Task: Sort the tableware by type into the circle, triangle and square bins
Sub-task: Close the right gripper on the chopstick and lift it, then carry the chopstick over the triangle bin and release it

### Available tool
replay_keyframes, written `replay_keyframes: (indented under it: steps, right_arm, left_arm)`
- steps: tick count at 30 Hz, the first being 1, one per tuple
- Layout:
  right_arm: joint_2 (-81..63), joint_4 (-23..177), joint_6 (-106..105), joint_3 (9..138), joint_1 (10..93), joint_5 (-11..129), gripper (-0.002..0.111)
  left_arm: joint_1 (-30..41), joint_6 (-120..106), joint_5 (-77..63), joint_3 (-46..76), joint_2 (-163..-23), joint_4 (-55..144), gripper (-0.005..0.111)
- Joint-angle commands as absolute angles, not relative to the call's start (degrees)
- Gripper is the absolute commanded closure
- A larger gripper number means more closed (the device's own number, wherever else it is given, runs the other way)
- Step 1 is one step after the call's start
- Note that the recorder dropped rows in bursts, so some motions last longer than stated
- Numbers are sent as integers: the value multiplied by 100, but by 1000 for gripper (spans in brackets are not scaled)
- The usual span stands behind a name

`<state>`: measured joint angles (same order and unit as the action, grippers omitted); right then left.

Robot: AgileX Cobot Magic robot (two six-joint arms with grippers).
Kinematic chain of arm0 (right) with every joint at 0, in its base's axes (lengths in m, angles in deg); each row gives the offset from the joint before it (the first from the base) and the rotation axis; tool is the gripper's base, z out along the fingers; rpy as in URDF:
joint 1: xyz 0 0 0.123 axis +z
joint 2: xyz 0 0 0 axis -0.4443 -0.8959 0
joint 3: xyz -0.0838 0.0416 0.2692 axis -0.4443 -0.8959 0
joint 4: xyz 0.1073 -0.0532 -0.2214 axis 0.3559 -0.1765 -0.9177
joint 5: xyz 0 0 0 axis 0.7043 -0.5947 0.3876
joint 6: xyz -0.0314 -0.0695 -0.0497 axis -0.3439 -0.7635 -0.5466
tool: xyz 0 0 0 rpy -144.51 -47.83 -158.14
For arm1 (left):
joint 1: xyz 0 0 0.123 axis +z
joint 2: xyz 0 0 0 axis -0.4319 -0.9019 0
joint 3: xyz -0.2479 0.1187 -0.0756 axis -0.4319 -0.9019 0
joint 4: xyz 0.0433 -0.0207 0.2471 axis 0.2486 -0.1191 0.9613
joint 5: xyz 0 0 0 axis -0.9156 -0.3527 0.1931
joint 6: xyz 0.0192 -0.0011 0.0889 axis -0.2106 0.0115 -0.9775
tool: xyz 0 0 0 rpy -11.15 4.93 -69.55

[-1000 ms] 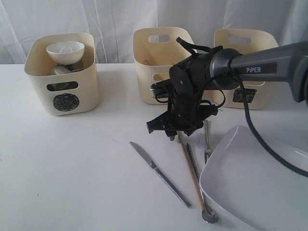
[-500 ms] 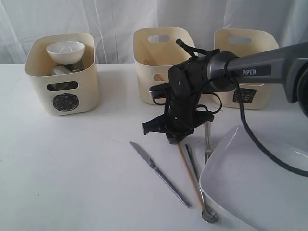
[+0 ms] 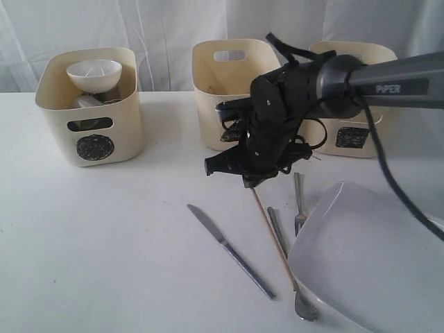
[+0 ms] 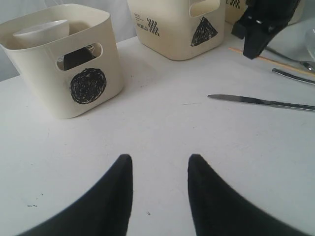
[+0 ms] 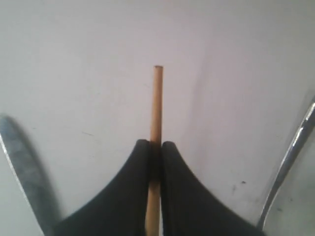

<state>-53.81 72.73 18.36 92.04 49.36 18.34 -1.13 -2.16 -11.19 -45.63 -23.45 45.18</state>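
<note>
My right gripper (image 3: 251, 182) is shut on one end of a wooden chopstick (image 3: 272, 236), just in front of the triangle bin (image 3: 211, 104). The right wrist view shows the stick (image 5: 157, 98) pinched between the fingertips of the gripper (image 5: 156, 147). On the table lie a steel knife (image 3: 229, 250), fork and spoon (image 3: 298, 201). The large white plate (image 3: 374, 270) sits at the front right. The circle bin (image 3: 90, 132) holds a white bowl (image 3: 94, 73). The square bin (image 3: 378, 135) stands behind the right arm. My left gripper (image 4: 160, 160) hangs open over bare table.
The right arm's black wrist and cables hide the triangle bin's front in the exterior view. The left wrist view shows the triangle mark (image 4: 203, 30), the circle mark (image 4: 87, 86) and the knife (image 4: 261, 102). A white curtain backs the table.
The right gripper has closed on the chopstick and risen a little, lifting that end off the table. The left gripper has not moved.
</note>
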Motion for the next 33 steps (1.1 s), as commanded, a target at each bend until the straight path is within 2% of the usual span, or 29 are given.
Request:
replay_keyframes:
  steps: [1, 4, 10, 18, 26, 33]
  right_arm:
    - [-4611, 7337, 1760, 8637, 4921, 2230, 108]
    - [-4056, 7346, 1760, 8069, 4921, 2884, 108]
    - [-2959, 7346, 1684, 6780, 4877, 5150, 108]
    - [-2315, 7401, 1684, 5916, 4384, 7511, 108]
    - [-2252, 8158, 1695, 5730, 3838, 9909, 108]
    - [-2683, 8182, 1955, 6392, 3659, 10114, 108]
  left_arm:
    - [-106, -225, -1114, -4584, -2317, 4447, 64]
    - [-106, -225, -1114, -4584, -2317, 4447, 64]
    - [-106, -225, -1114, -4584, -2317, 4447, 64]
    - [-106, -225, -1114, -4584, -2317, 4447, 64]
    - [-106, -225, -1114, -4584, -2317, 4447, 64]
    - [-106, -225, -1114, -4584, -2317, 4447, 64]
